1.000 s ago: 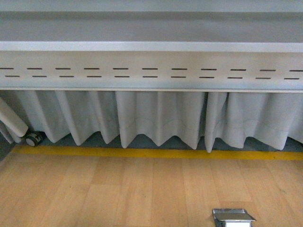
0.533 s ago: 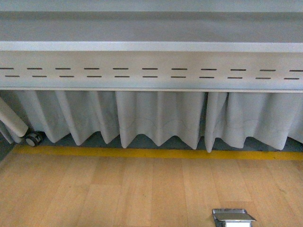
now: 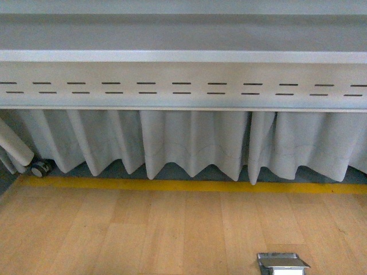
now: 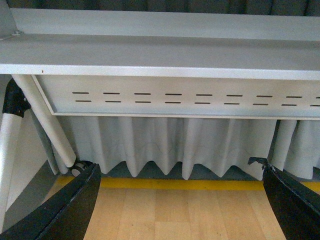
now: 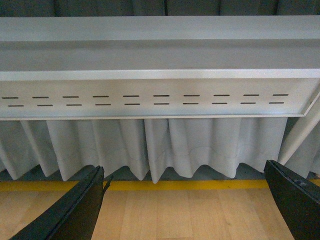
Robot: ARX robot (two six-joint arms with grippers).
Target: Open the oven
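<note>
Curtain [image 3: 195, 143] under panel [image 3: 183, 80], stripe [image 3: 189, 185] before curtain, floor box [image 3: 282, 263] R

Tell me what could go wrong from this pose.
The oven shows in no view, so any reach would be blind. The left gripper and right gripper, both open, face the slotted grey table frame from low down; lifting straight up could strike it. The left gripper also sits near the table leg.

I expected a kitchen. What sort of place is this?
Probably a lab or workshop, not a kitchen: a grey slotted metal table frame, a white pleated curtain and a yellow tape line on a wood floor.
</note>
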